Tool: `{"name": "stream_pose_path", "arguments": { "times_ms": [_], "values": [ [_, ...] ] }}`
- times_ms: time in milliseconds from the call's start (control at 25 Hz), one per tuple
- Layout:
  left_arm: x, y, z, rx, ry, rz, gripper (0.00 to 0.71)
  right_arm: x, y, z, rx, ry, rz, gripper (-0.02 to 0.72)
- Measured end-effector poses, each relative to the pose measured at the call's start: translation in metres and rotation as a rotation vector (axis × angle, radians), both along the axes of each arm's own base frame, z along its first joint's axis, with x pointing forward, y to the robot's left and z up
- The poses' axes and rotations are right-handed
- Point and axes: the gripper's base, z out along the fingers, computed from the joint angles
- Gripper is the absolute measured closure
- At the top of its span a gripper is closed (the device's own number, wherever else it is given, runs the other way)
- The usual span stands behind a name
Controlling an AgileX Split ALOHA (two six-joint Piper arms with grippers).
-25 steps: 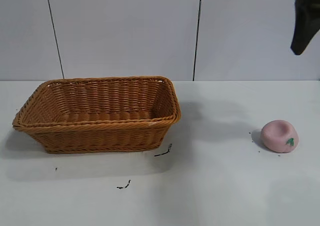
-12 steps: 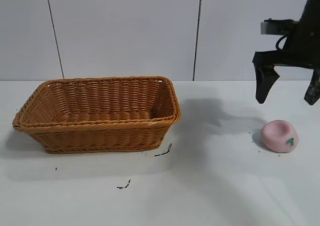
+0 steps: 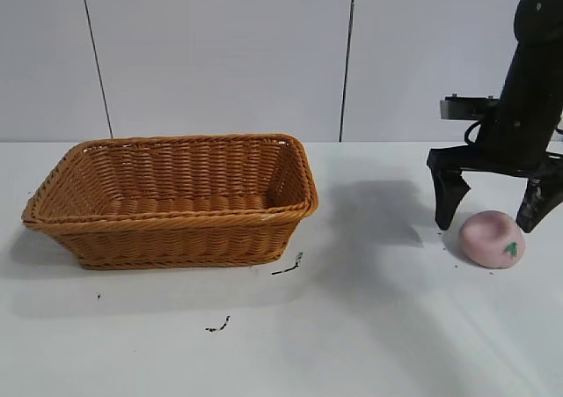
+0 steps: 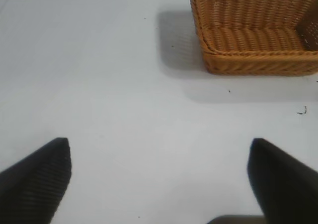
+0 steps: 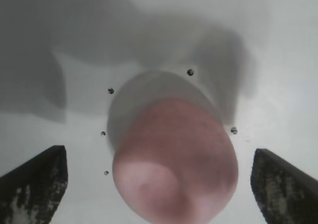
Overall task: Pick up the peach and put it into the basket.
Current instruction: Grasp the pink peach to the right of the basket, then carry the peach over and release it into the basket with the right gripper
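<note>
The right gripper [image 3: 489,210] has descended since half a second earlier, when its fingertips hung well above the peach [image 3: 492,238]; its two black tapered fingers [image 3: 447,199] now stand spread wide, one on each side of the peach, apparently just behind it and not touching it, though the depth is hard to judge from the exterior view. The peach, a smooth, rounded pale-pink fruit with a small green leaf mark, rests unmoved on the white table [image 3: 378,327], well apart from the basket [image 3: 171,199], on the right arm's side. The basket is rectangular, of orange-brown woven wicker with flared walls and a braided rim. The left gripper [image 4: 159,177], its dark fingers also parted, hovers over bare table well away from the basket.
</note>
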Motion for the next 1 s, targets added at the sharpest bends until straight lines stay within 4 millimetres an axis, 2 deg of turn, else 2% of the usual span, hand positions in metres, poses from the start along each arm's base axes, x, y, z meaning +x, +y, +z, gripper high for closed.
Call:
{"name": "stream_pose_path", "arguments": {
  "times_ms": [80,120,160,200,320,400,480,600,760,840,960,1000],
  "values": [
    [0.0,0.0,0.0,0.0,0.0,0.0,0.017,0.0,0.0,-0.004,0.0,0.011,0.0,0.048],
    [0.0,0.0,0.0,0.0,0.0,0.0,0.017,0.0,0.0,-0.004,0.002,0.012,-0.001,0.071],
    [0.0,0.0,0.0,0.0,0.0,0.0,0.017,0.0,0.0,-0.004,0.002,0.011,-0.002,0.127],
    [0.0,0.0,0.0,0.0,0.0,0.0,0.017,0.0,0.0,-0.004,0.002,0.011,-0.001,0.206],
    [0.0,0.0,0.0,0.0,0.0,0.0,0.017,0.0,0.0,-0.002,0.004,0.01,-0.002,0.609],
    [0.0,0.0,0.0,0.0,0.0,0.0,0.017,0.0,0.0,0.005,0.004,-0.007,-0.002,0.713],
    [0.0,0.0,0.0,0.0,0.0,0.0,0.017,0.001,0.0,0.016,0.005,-0.023,-0.001,0.72],
    [0.0,0.0,0.0,0.0,0.0,0.0,0.017,0.007,0.001,0.044,0.008,-0.066,0.003,0.72],
    [0.0,0.0,0.0,0.0,0.0,0.0,0.017,0.017,0.003,0.125,0.016,-0.211,0.015,0.72],
    [0.0,0.0,0.0,0.0,0.0,0.0,0.017,0.019,0.006,0.159,0.018,-0.269,0.027,0.72],
    [0.0,0.0,0.0,0.0,0.0,0.0,0.017,0.022,0.021,0.193,0.012,-0.337,0.07,0.72],
    [0.0,0.0,0.0,0.0,0.0,0.0,0.017,0.022,0.029,0.199,0.01,-0.356,0.091,0.72]
  ]
}}
